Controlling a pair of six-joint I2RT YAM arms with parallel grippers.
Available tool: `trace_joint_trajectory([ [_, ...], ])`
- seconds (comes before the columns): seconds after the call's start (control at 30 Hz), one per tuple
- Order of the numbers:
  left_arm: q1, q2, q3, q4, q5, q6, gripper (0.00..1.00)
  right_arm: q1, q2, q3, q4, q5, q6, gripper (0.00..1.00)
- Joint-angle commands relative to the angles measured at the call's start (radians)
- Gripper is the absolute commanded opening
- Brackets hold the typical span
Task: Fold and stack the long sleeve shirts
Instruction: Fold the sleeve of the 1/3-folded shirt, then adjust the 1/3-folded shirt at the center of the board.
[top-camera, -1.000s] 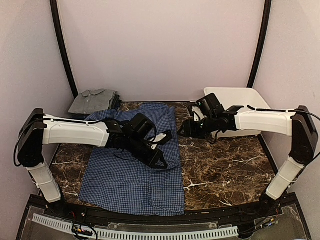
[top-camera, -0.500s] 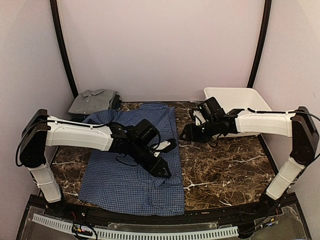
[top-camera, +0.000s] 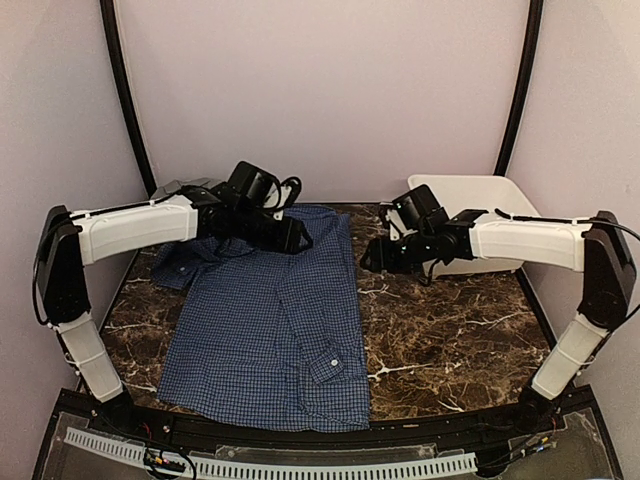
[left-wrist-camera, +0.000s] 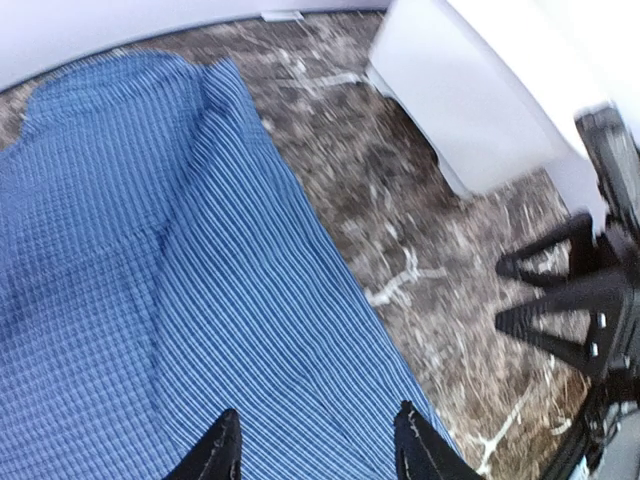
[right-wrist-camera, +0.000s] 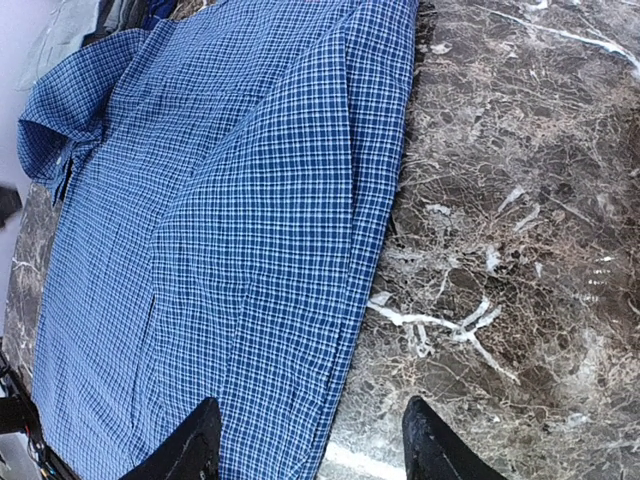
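On table (top-camera: 450, 340), top view: blue shirt (top-camera: 270, 340) flat, left of centre; grey shirt (top-camera: 180, 187) at far left corner, mostly behind left arm (top-camera: 130, 228). Left gripper (top-camera: 297, 240) over blue shirt's far end; right gripper (top-camera: 368, 262) just off its right edge.
Left wrist view: fingers (left-wrist-camera: 215, 455) spread, nothing between.
Right wrist view: same, empty.
For next fold: pinch edge cleanly, keep both ends level, lift low.

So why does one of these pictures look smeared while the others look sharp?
Left wrist view: blurred, the pattern of the blue checked shirt smears into streaks and the white tub is washed out. Right wrist view: sharp, checks and veins of the marble table crisp. Top view: even, soft light, no hard shadows.
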Motion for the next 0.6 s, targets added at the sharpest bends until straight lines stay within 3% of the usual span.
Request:
trace_joint_trajectory([
  [0.0, 0.070, 0.096, 0.115, 0.032, -0.091, 0.049, 0.49, -0.004, 0.054, 0.046, 0.028, 0.010, -0.032, 0.58],
  [0.27, 0.182, 0.353, 0.370, 0.082, 0.004, 0.077, 0.42, 0.013, 0.152, 0.129, 0.044, -0.020, -0.046, 0.51],
  [0.57, 0.205, 0.621, 0.597, 0.073, 0.069, 0.092, 0.42, 0.052, 0.244, 0.161, 0.039, -0.040, -0.048, 0.43],
])
